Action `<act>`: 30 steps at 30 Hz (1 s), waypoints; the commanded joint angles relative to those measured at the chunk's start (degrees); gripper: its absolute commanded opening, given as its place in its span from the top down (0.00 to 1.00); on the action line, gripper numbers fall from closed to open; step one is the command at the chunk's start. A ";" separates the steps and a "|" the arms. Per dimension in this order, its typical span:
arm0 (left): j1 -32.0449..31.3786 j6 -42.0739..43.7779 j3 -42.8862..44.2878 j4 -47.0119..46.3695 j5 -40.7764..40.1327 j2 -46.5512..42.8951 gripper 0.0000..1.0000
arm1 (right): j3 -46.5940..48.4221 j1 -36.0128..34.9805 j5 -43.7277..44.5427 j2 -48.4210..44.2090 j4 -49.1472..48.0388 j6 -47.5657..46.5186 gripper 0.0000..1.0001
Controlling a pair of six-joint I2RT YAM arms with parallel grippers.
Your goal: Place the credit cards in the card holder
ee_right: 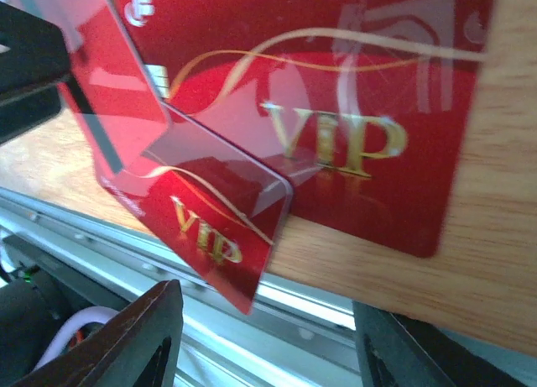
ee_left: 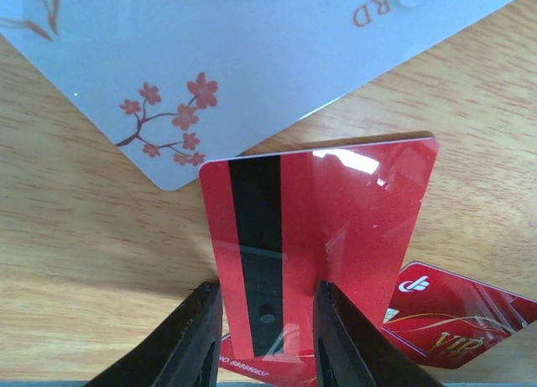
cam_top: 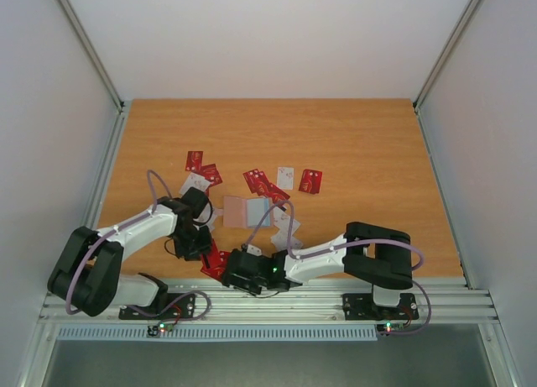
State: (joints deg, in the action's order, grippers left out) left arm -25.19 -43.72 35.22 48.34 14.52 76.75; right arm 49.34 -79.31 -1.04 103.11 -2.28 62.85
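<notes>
**Early stage: no card lifted, none seen in the holder yet**

The left gripper [ee_left: 267,290] is closing on a striped red card [ee_left: 336,211] near its lower edge. The card lies on the pile of red cards, black stripe towards the wrist camera. Just behind it a white blossom card [ee_left: 252,76] lies flat, and a flat red VIP card [ee_left: 453,316] lies to one side.

The right gripper [ee_right: 264,320] has its fingers spread wide with nothing between them. It is down at the near table edge among that same pile of red cards. The tilted VIP face in its view is another red card, under the striped one.

The card holder [cam_top: 246,212] lies open and flat mid-table, tan half on the left and blue-grey half on the right, a little beyond both grippers. The overhead view is too small to show whether any pocket is filled, and no card is seen sticking out.

About ten loose cards [cam_top: 256,180] are scattered behind and beside the holder, with more at the near edge.

My judgement is that the first card is still being picked. It has yet to be carried to the holder and slid into a pocket, and nearly the whole pile remains. The right arm will likely need to steady the holder for the insert.
</notes>
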 commanded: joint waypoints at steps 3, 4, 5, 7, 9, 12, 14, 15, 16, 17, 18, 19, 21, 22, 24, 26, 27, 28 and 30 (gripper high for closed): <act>-0.03 -0.66 -2.43 -2.82 0.37 1.17 0.67 | -1.02 -1.38 5.39 2.61 -7.33 2.47 0.44; -0.03 -0.66 -2.56 -2.96 0.49 1.37 0.68 | -1.27 -1.38 5.65 2.86 -8.35 2.58 0.44; -0.03 -0.66 -2.65 -3.08 0.50 1.59 0.68 | -1.64 -1.38 5.95 3.29 -9.33 2.80 0.44; -0.03 -0.66 -2.86 -3.30 0.59 1.95 0.68 | -2.75 -1.38 6.74 3.84 -12.18 3.15 0.45; 0.01 -0.66 -2.84 -3.25 0.57 2.11 0.68 | -3.66 -1.30 7.49 4.10 -13.98 3.58 0.47; -0.03 -0.57 -2.75 -3.10 0.54 2.01 0.68 | -4.28 -1.22 7.79 4.45 -16.35 3.41 0.51; -0.03 -0.57 -2.81 -3.17 0.64 2.08 0.68 | -4.04 -0.99 7.17 5.03 -18.35 2.26 0.53; -0.03 -0.57 -2.83 -3.16 0.60 2.08 0.68 | -3.88 -0.90 6.83 5.40 -19.11 1.97 0.54; -0.03 -0.57 -2.81 -3.16 0.58 2.16 0.68 | -3.80 -0.85 6.43 5.65 -19.76 1.74 0.55; -0.03 -0.51 -2.79 -3.11 0.59 2.20 0.68 | -3.75 -0.81 6.26 5.77 -20.18 1.58 0.57; -0.03 -0.49 -2.79 -3.08 0.59 2.22 0.69 | -3.78 -0.77 6.15 5.78 -20.30 1.51 0.58; -0.03 -0.48 -2.86 -3.12 0.59 2.21 0.69 | -3.73 -0.68 6.09 5.67 -20.12 1.39 0.59; -0.03 -0.48 -2.80 -2.97 0.48 2.10 0.69 | -3.44 -0.67 6.04 5.00 -19.14 0.99 0.62; -0.03 -0.48 -2.79 -2.98 0.50 2.09 0.69 | -3.13 -0.67 6.04 4.67 -18.24 0.73 0.62; -0.04 -0.48 -2.95 -3.07 0.50 2.08 0.69 | -2.35 -0.60 5.98 4.03 -16.31 -0.05 0.64; -0.03 -0.48 -2.81 -3.15 0.51 2.27 0.69 | -1.63 -0.51 5.93 3.35 -14.25 -0.84 0.66; -0.03 -0.48 -2.80 -3.14 0.51 2.33 0.69 | -1.32 -0.42 5.96 3.06 -13.43 -1.13 0.66; -0.03 -0.48 -2.87 -3.14 0.51 2.36 0.69 | -1.15 -0.41 6.08 2.69 -12.76 -1.36 0.67; -0.03 -0.48 -2.86 -3.11 0.55 2.50 0.69 | -1.01 -0.33 6.31 2.09 -11.81 -1.71 0.68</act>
State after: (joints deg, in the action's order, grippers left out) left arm -25.10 -44.38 35.14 48.27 14.59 76.86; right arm 46.81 -80.53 1.28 107.37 -17.28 63.77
